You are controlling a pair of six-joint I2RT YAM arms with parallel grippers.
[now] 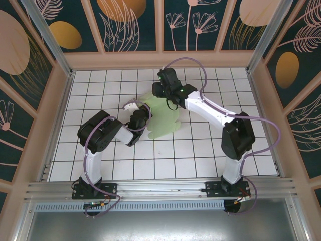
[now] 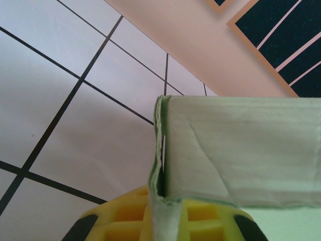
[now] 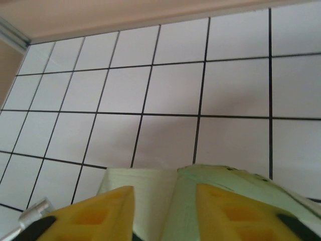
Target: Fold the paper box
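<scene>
Lying on the white tiled table point(image 1: 210, 150), the pale mint-green paper box point(image 1: 165, 121) is pictured from overhead a little toward 12 o'clock from the table's middle, between the two arms.

Its 9 o'clock edge is met by the left gripper point(image 1: 144, 113), which is reached in from the 8 o'clock side. From the left wrist camera, a folded, layered edge of the card point(image 2: 241, 150) is seen pinched in the narrow slot between the yellow fingers point(image 2: 125, 213), so the jaws are closed tight on the box. A creased panel is spread away toward 3 o'clock in that view, with tiles off to the 9 o'clock side.

At the box's 12 o'clock end the right gripper point(image 1: 161, 92) is held over the card, its arm angled in from 4 o'clock. From the right wrist camera, its two yellow fingers point(image 3: 100, 213) are shown standing partly apart, and green card point(image 3: 145, 182) is visible across the gap and beyond the tips. Whether those fingers touch the card cannot be told.

Dark panels with floral patterns point(image 1: 130, 22) are ranged round the enclosure from 9 through 12 to 3 o'clock.
</scene>
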